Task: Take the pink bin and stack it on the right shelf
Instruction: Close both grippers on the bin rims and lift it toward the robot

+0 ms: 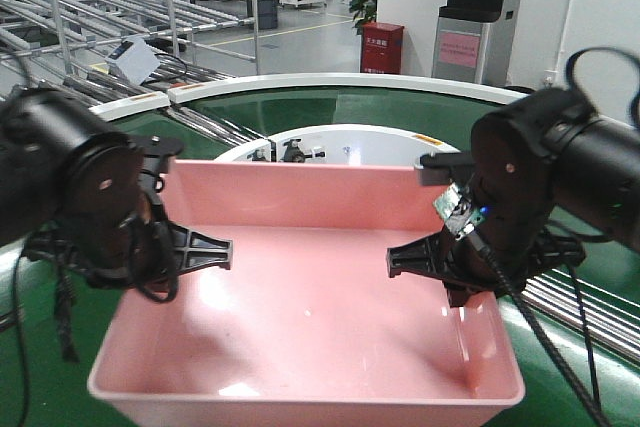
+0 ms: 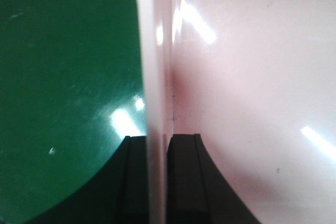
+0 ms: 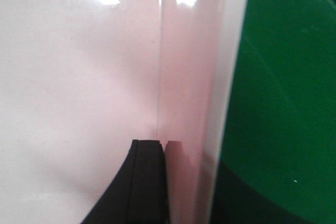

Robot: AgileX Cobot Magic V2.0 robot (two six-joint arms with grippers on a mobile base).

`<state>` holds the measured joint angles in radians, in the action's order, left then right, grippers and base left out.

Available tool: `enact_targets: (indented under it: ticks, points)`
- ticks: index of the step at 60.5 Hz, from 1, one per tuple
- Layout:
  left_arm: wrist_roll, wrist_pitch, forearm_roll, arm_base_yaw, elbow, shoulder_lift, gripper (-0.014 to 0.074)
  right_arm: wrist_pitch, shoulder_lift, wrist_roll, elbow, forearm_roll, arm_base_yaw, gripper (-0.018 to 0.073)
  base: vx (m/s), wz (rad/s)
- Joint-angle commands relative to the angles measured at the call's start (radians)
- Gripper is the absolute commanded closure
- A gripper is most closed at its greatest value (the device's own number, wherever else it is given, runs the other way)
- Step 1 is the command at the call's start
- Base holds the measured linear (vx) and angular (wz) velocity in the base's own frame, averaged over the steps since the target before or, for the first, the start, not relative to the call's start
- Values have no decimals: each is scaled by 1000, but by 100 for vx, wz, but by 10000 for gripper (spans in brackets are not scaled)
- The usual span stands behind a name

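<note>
— What's on the far left?

— The left gripper [image 2: 156, 142]. It straddles the left side wall of a wide, shallow, pale pink bin [image 1: 300, 197] of smooth plastic. One black finger [image 2: 134, 182] lies on the outer face and the other on the inner face, both tight against the wall, so it is clenched on the pink bin.

— And where does the bin sit?

— Low and central in the front view, between the two black arms and over the glossy green conveyor belt [image 1: 300, 107] that curves behind it. I cannot tell whether its base touches the belt. Its inside holds only glare.

— The right side?

— The right gripper [image 1: 450, 265] has the right wall. Its inner finger [image 3: 149, 182] is flush against the pink plastic; the outer one shows only as a dark shape past the rim. It reads as gripping that wall. Beyond it run bright steel roller rails [image 1: 590, 312].
</note>
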<state>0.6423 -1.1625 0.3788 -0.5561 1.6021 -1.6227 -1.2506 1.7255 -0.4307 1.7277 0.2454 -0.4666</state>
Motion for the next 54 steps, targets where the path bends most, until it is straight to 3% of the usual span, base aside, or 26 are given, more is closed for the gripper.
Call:
enact_targets:
  ticks: [1, 13, 29, 54]
  points:
    - [89, 89, 65, -64, -70, 140, 558, 53, -103, -20, 5, 44, -60, 447, 0, 0]
    - [194, 137, 108, -174, -288, 297, 558, 101, -245, -144, -189, 141, -149, 447, 0, 0]
    - [318, 163, 129, -285, -468, 410, 558, 147, -394, -228, -430, 140, -202, 447, 0, 0]
    - [325, 165, 128, -301, -483, 415, 558, 137, -441, -249, -515, 130, -201, 447, 0, 0]
